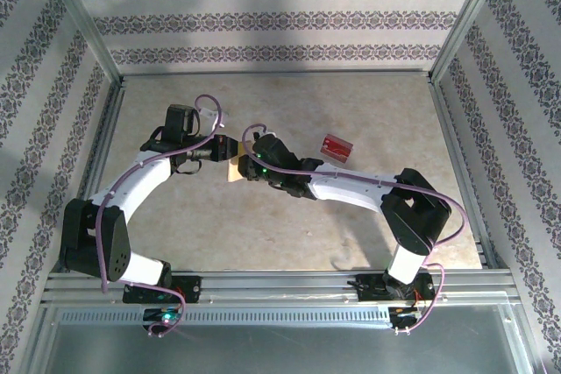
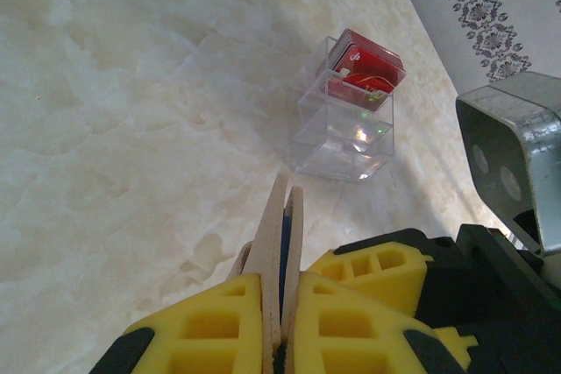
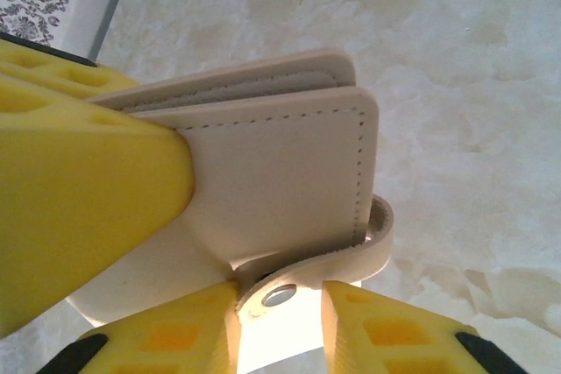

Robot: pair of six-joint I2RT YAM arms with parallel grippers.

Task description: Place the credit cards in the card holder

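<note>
- Stands at an early stage, by judgement: shows no red card inside the card holder [image 3: 280, 172].
- Holds the card holder above the table [image 2: 131, 129], where the two arms meet, with both covers lying together, so probably not opened yet.
- Has the left gripper [image 2: 280, 282] clamped firmly on one edge of the card holder, one yellow finger pressed on each cover, and seen edge-on from the left wrist.
- Places the right gripper [image 3: 279, 299] at the opposite end of the card holder, fingers apart, with the closing tab [image 3: 368, 243] and its metal snap [image 3: 276, 295] between them. Looks not yet pinched, though one finger seems to touch the edge of the tab.
- Leaves the credit cards [image 2: 368, 67] in a clear box [image 2: 342, 137] on the table, to the right of the card holder and well apart from it. Cannot tell how many cards are in there.
- Remains to do, judged from this:
  - pull the tab free and spread the covers;
  - fetch each card from the box to the right of the card holder;
  - slide each card inside.
- Counts as prepared only the double hold on the card holder, nothing more.
</note>
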